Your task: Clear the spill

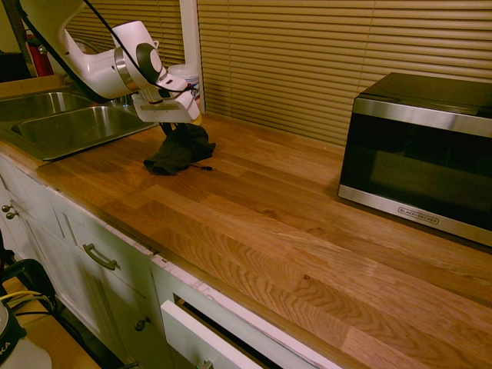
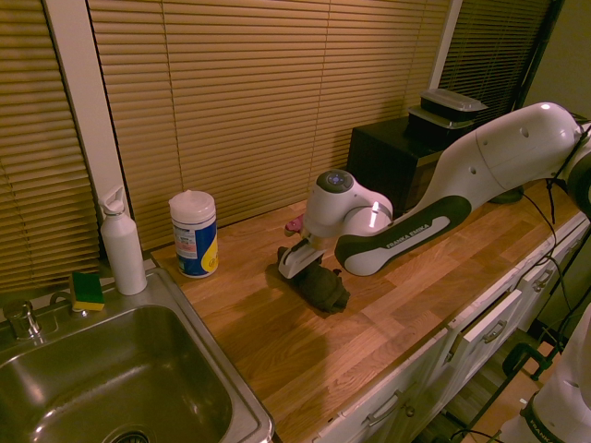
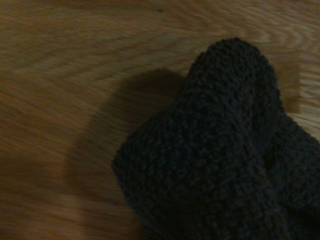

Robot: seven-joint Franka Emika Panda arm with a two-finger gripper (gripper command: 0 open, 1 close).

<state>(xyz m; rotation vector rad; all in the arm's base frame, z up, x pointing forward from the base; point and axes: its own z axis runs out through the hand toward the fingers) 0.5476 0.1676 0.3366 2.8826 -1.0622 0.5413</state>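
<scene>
White Franka arm (image 2: 499,157), glossy rounded shells, dark band (white lettering), black cable by wrist, pale tool (image 2: 294,261).

Wood countertop (image 1: 269,223); on it: dark cloth (image 1: 178,150), microwave (image 1: 419,154), wipes tub (image 2: 194,233), prob. touching nothing.

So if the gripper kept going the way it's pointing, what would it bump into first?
The gripper points steeply down and is shut on the dark cloth, which hangs from it and touches the wooden counter. Going straight on, it would probably squash the cloth first, then press into the counter underneath.
</scene>
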